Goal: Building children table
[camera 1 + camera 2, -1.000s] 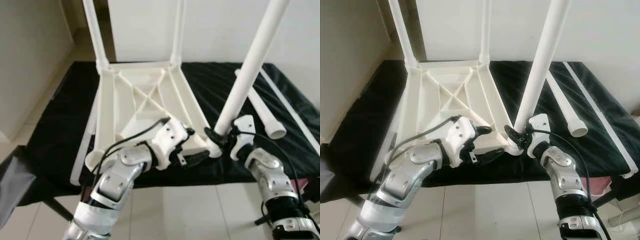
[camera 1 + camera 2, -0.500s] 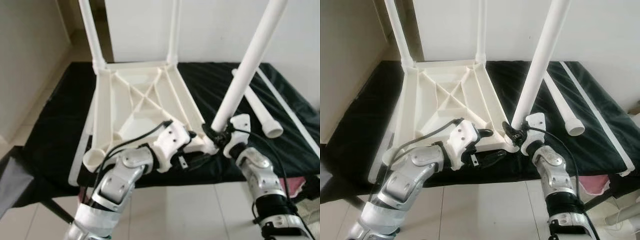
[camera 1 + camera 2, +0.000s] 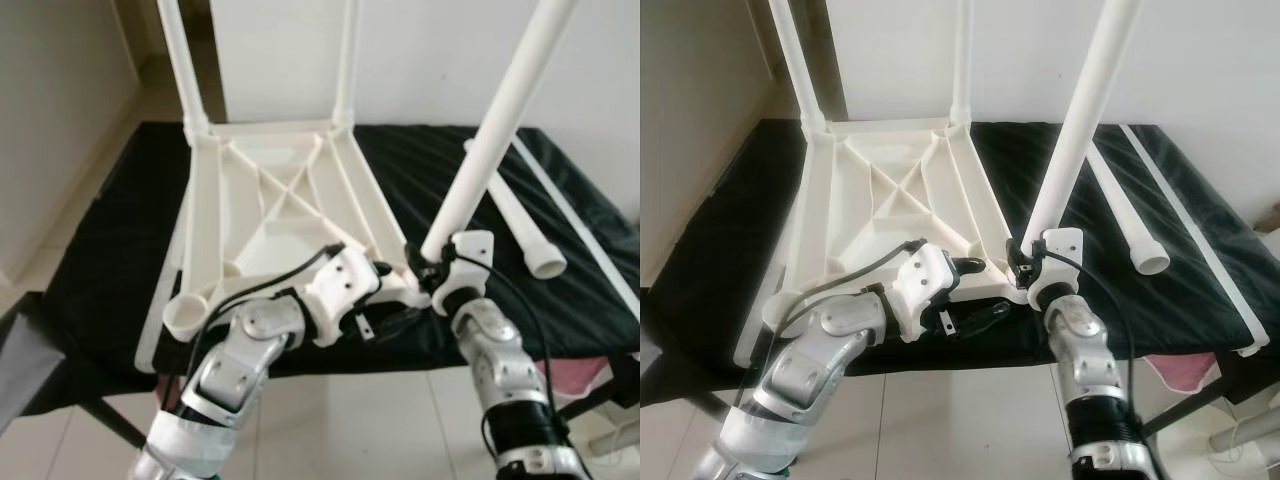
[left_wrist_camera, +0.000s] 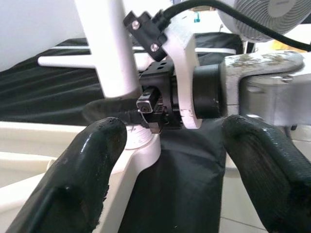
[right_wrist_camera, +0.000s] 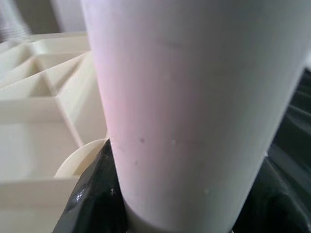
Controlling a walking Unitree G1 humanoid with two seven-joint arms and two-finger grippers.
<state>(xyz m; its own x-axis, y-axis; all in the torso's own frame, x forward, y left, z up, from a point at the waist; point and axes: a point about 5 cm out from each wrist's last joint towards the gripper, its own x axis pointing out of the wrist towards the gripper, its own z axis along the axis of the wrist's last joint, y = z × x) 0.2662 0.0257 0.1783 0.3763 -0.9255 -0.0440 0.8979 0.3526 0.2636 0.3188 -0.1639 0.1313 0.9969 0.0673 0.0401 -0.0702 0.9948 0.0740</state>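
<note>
The right gripper (image 3: pixel 432 276) clamps the base of a tilted white leg (image 3: pixel 492 135) at the near right corner socket of the upturned tabletop (image 3: pixel 262 215). The left gripper (image 3: pixel 975 292), fingers spread, empty, reaches toward that corner with elbow bent.

Head eyes look down, sharing the tabletop (image 3: pixel 270 190); wrist views close, perhaps blurred.

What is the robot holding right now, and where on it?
The right gripper grips a white table leg at its bottom end, by the tabletop's corner socket. The left gripper is open, holding nothing.
</note>
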